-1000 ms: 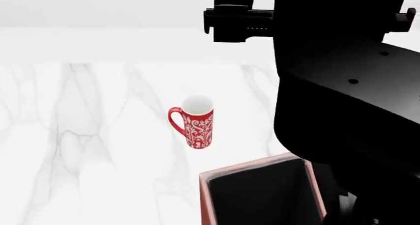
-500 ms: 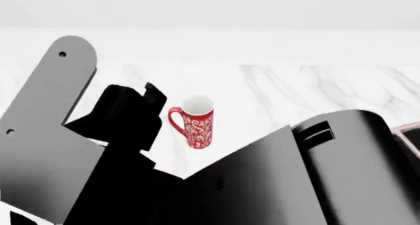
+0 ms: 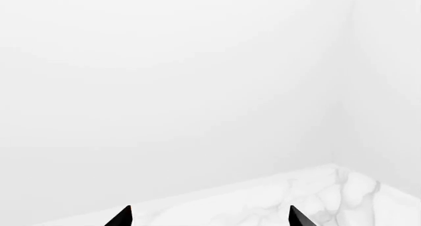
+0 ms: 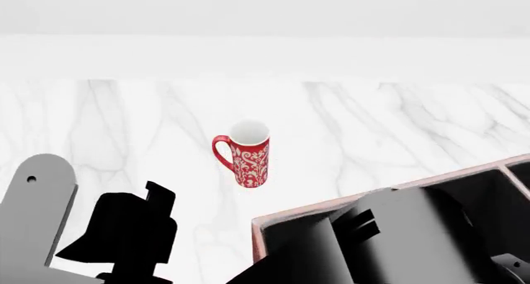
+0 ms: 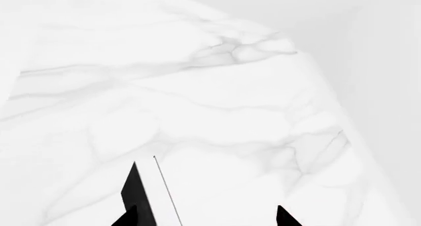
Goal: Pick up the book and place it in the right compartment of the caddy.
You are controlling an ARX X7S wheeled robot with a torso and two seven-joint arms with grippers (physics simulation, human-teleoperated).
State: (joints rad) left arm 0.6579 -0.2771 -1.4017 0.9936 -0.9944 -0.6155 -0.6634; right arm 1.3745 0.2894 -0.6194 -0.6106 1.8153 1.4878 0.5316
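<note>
The caddy [image 4: 286,217], reddish-brown with a pale pink rim and black inside, stands at the lower right of the head view. My right arm [image 4: 398,234] covers most of it. The book does not show in the head view. In the right wrist view a narrow upright slab with a black face and a white edge, apparently the book [image 5: 137,186], stands against one fingertip. The right gripper [image 5: 207,217] has its jaws wide apart over marble. The left gripper [image 3: 210,218] is open and empty, facing a white wall and a table corner.
A red patterned mug [image 4: 244,154] stands upright on the white marble table [image 4: 99,129], behind the caddy's left corner. My right arm [image 4: 37,216] reaches low to the lower left. A white wall runs along the table's far edge.
My right arm has dropped lower in the head view. The caddy's left corner and rim show again. The mug has not moved.
</note>
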